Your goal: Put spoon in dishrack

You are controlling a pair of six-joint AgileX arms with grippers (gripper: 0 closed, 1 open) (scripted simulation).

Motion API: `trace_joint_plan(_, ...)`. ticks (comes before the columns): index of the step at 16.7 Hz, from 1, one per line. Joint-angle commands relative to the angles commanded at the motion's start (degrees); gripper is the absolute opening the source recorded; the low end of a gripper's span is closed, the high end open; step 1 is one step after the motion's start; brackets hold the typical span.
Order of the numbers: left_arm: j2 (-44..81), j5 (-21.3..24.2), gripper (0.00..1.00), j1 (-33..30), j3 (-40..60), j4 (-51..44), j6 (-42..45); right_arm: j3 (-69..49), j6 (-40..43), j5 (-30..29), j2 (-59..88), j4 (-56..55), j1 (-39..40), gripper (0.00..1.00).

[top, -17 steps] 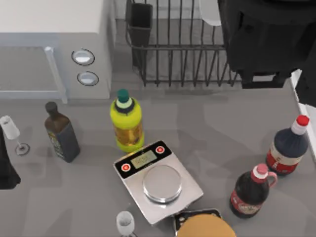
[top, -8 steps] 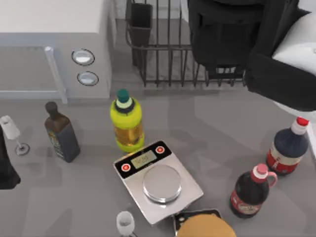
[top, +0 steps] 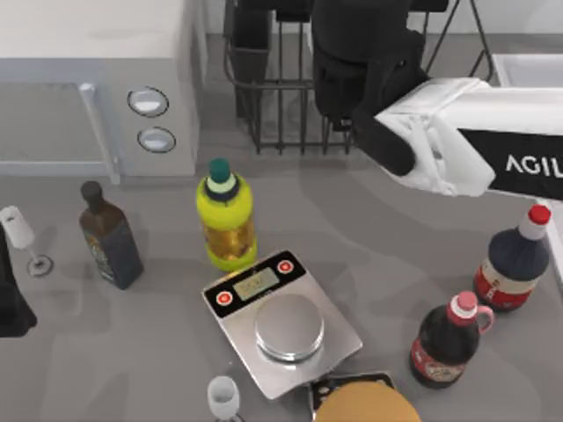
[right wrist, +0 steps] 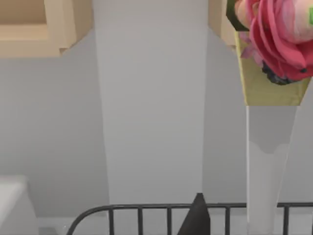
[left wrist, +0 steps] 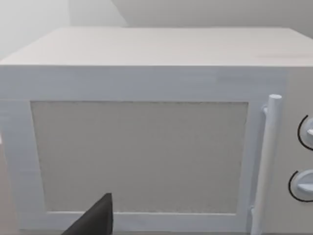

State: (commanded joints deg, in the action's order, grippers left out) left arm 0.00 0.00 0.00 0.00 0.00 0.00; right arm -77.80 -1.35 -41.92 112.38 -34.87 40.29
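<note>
Dishrack: black wire basket of thin upright bars, far edge of grey worktop, dark rectangular cup at left corner. Spoon: whereabouts impossible to tell. Right arm: white shell, black wrist over dishrack; pincer state impossible to tell. Left arm: parked at left edge. Bottles, four: yellow-green, dark squared, two dark round with red labels. Stemmed clear glasses, two. Steel scale, one. White boxy microwave, one.

dishrack right of microwave, scale in front
</note>
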Motion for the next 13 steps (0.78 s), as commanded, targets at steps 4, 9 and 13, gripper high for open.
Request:
trace_joint_plan(4, 0.0, 0.0, 1.0, 0.0, 0.0, 0.0, 0.0, 1.43, 0.33, 3.81, 4.77, -5.28, -4.08, 0.0)
trace_joint_plan(9, 0.0, 0.0, 1.0, 0.0, 0.0, 0.0, 0.0, 1.43, 0.33, 3.81, 4.77, -5.28, -4.08, 0.08)
trace_joint_plan(13, 0.0, 0.0, 1.0, 0.0, 0.0, 0.0, 0.0, 1.43, 0.33, 3.81, 4.77, -5.28, -4.08, 0.38)
